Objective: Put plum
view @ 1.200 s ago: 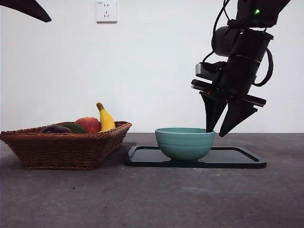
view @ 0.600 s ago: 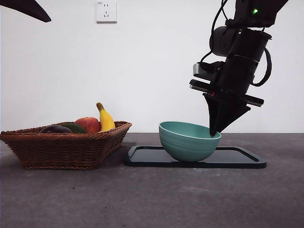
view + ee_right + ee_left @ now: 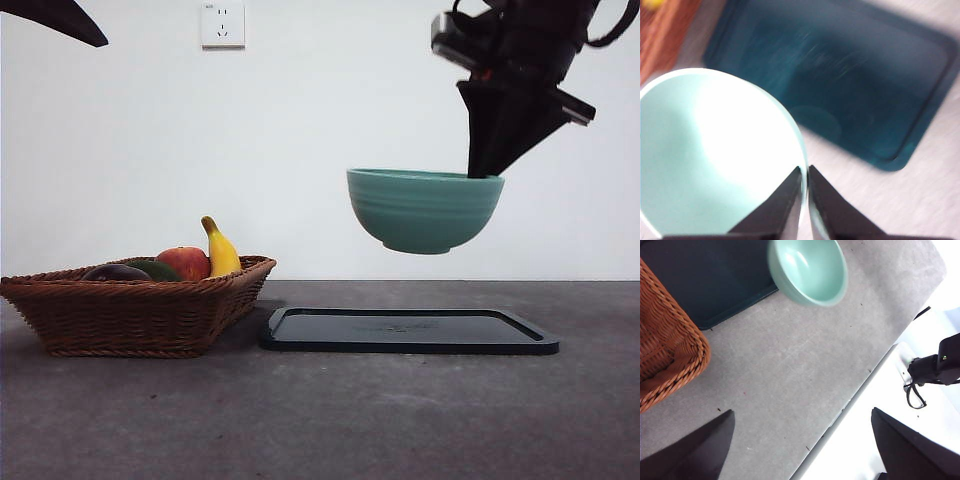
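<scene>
The dark plum (image 3: 116, 272) lies in the wicker basket (image 3: 140, 315) at the left of the front view, next to a green fruit (image 3: 158, 268), a red apple (image 3: 185, 262) and a banana (image 3: 221, 250). My right gripper (image 3: 483, 172) is shut on the rim of a teal bowl (image 3: 424, 208) and holds it in the air above the black tray (image 3: 410, 330). The right wrist view shows the jaws pinching the bowl's rim (image 3: 804, 180). My left gripper (image 3: 800, 450) hangs high above the table, open and holding nothing.
A wall socket (image 3: 223, 22) is on the white wall. The left wrist view shows the table's edge (image 3: 860, 390) and a basket corner (image 3: 670, 340). The left arm's black tip (image 3: 60, 18) shows at the top left corner.
The right gripper shut on the bowl's rim, tilted it, then lifted it off the tray and up into the air, slightly rightward. The basket and fruit have not moved.
</scene>
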Controlling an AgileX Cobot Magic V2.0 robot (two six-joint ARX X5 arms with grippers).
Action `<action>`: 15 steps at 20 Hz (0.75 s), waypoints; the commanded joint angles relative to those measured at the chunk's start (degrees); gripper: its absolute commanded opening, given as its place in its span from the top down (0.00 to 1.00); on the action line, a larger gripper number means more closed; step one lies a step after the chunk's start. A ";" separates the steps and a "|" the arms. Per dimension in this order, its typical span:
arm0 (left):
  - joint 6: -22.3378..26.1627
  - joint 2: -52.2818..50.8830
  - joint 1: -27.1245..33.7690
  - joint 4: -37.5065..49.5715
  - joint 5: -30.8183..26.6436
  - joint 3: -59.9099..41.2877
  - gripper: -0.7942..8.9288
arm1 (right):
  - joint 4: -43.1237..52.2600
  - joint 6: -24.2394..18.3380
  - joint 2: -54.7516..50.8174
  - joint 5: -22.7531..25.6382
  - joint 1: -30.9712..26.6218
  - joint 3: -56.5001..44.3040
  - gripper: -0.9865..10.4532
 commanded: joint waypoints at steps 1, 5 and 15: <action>0.48 0.31 -0.26 0.22 0.26 1.03 0.47 | 0.87 -0.85 -2.16 -0.68 2.58 -1.64 0.90; 0.48 0.31 -0.26 0.22 0.28 1.03 0.47 | 4.72 -0.42 -6.27 -0.66 7.37 -10.78 0.90; 0.48 0.31 -0.26 0.22 0.26 1.03 0.47 | 16.90 3.13 -6.54 4.00 13.81 -25.05 0.90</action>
